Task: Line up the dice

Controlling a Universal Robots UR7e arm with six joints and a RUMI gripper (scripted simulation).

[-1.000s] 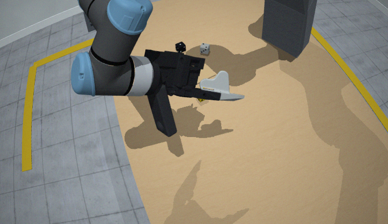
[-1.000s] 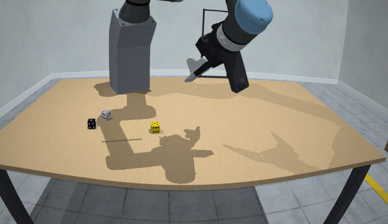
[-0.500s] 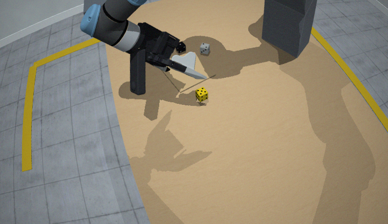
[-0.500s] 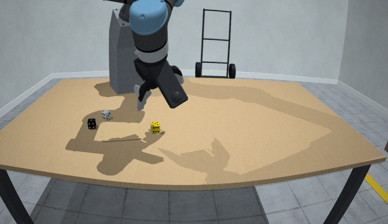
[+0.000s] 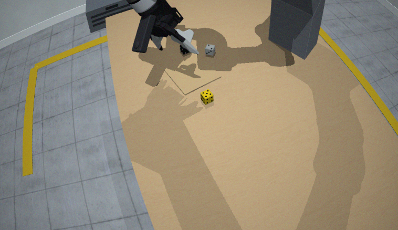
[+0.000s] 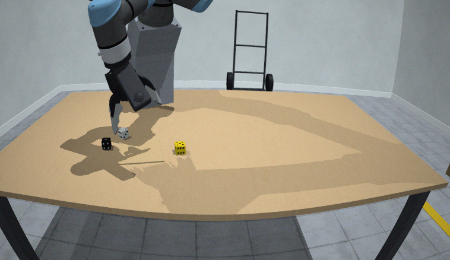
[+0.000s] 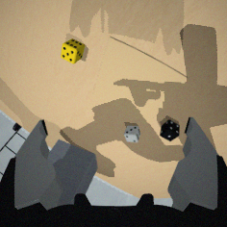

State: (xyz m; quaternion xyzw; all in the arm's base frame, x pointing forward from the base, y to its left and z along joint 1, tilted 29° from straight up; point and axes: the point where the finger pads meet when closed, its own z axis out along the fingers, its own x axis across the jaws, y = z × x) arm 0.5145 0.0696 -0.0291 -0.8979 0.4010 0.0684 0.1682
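My gripper (image 5: pixel 178 50) is open and empty, hanging a little above the table over the black die (image 5: pixel 183 50), which one finger partly hides. The white die (image 5: pixel 210 49) sits just to its right. In the wrist view the black die (image 7: pixel 169 129) and the white die (image 7: pixel 132 134) lie between my open fingers, below them. The yellow die (image 5: pixel 207 96) sits apart, just outside the near corner of the mat (image 5: pixel 190 74). The mat is thin and table-coloured, and only its edge lines show. In the exterior view the dice are black (image 6: pixel 106 143), white (image 6: pixel 123 132) and yellow (image 6: pixel 180 147).
The robot's grey pedestal (image 5: pixel 294 16) stands at the back right of the table. A grey box (image 5: pixel 105 9) sits off the table's back left edge. A hand truck (image 6: pixel 249 51) stands by the far wall.
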